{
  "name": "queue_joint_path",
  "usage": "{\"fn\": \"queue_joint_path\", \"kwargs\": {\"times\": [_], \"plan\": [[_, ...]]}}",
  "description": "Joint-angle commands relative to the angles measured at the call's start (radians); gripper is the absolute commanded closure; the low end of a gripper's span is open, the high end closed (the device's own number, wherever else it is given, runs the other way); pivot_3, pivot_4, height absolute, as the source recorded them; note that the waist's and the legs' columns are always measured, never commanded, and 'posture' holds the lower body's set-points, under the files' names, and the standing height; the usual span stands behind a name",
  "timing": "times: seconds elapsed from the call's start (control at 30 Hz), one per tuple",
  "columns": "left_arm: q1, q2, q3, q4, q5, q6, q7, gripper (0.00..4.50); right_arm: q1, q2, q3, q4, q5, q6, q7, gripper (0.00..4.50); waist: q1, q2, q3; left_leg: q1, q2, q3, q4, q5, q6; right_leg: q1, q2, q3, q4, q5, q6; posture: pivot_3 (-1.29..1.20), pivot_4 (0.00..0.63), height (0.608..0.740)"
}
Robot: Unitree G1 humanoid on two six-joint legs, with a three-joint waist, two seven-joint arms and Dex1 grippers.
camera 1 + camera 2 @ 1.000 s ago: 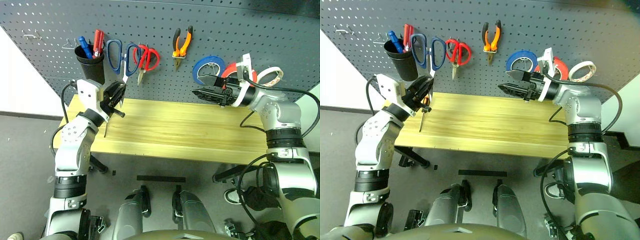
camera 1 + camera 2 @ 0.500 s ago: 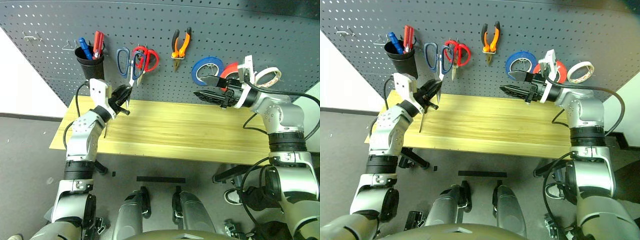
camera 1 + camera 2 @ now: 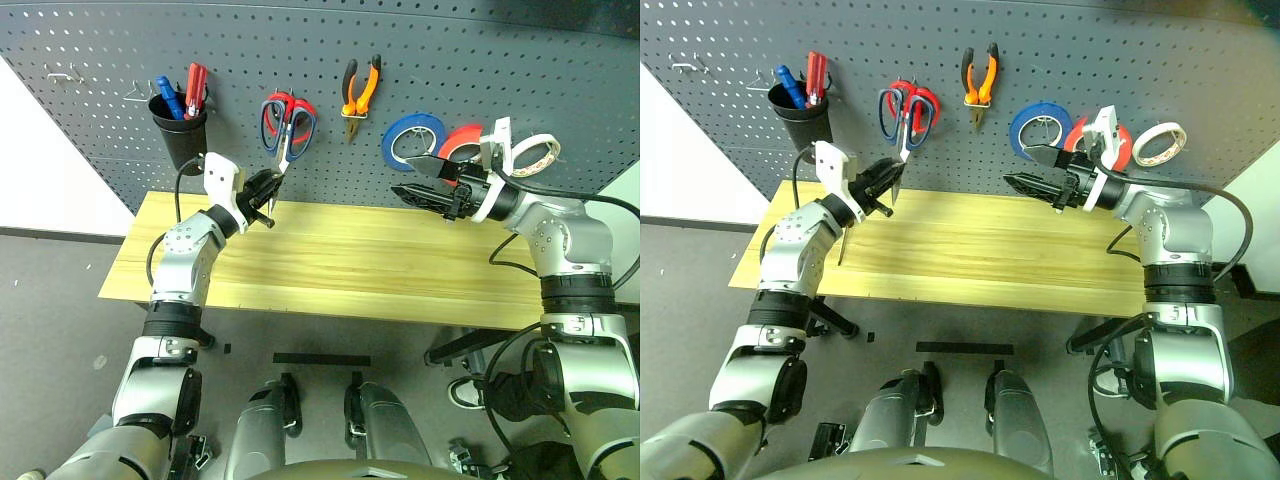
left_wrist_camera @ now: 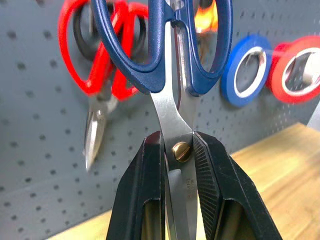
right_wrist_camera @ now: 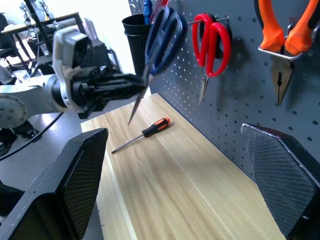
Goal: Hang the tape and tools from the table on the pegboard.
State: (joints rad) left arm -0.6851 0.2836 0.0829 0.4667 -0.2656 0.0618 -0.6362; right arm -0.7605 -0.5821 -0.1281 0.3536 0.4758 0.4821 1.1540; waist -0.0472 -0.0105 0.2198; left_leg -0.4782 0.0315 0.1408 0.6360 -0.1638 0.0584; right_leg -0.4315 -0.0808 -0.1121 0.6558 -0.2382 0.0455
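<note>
The left jaws (image 4: 181, 165) are closed tight on the blue scissors (image 4: 165, 50), right at the brass pivot screw, so the two handle loops stay free above the black fingers (image 4: 145, 190) and the blade tips point down and back toward the arm. I think this grip is chosen so that a loop can slide over a hook. In the head views the loops are up against the pegboard (image 3: 480, 60), overlapping the red scissors (image 3: 300, 105) that hang there, and I cannot tell if a loop is already on a hook or only in front of it. The right jaws (image 3: 420, 178) are wide open and hold nothing; they are raised above the right part of the desk (image 3: 380, 270), near the blue roll (image 3: 413, 140), and seem to be waiting. Behind this arm the orange-red tape (image 3: 462, 140) already hangs on the board, next to a pale roll (image 3: 535, 152). The orange pliers (image 3: 362, 92) also hang, on a hook in the middle. The small orange-and-black screwdriver (image 5: 142, 134) lies on the left end of the desk, below the left arm, so it is not yet hung. A black cup (image 3: 183, 135) at the left of the board holds a blue and a red screwdriver.
</note>
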Motion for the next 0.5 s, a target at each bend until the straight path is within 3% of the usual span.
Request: {"fn": "queue_joint_path", "kwargs": {"times": [0.03, 0.5], "plan": [[-0.06, -0.004, 0.003, 0.032, 0.01, -0.047, -0.003, 3.84, -0.003, -0.021, -0.024, -0.044, 0.015, -0.004, -0.009, 0.0, 0.0, 0.0, 0.0, 0.0, 0.0, 0.0, 0.0, 0.0, 0.0, 0.0, 0.0, 0.0, 0.0, 0.0, 0.0, -0.15, 0.123, 0.74], [-0.321, 0.005, 0.046, 0.505, 0.065, -0.18, 0.066, 3.84, 0.022, -0.011, -0.011, -0.06, 0.005, -0.02, -0.048, 0.0, -0.014, 0.0, 0.0, -0.001, 0.0, 0.0, 0.003, -0.001, 0.001, 0.0, -0.001, 0.0, 0.0, 0.002, 0.002, -0.15, 0.122, 0.74]]}}
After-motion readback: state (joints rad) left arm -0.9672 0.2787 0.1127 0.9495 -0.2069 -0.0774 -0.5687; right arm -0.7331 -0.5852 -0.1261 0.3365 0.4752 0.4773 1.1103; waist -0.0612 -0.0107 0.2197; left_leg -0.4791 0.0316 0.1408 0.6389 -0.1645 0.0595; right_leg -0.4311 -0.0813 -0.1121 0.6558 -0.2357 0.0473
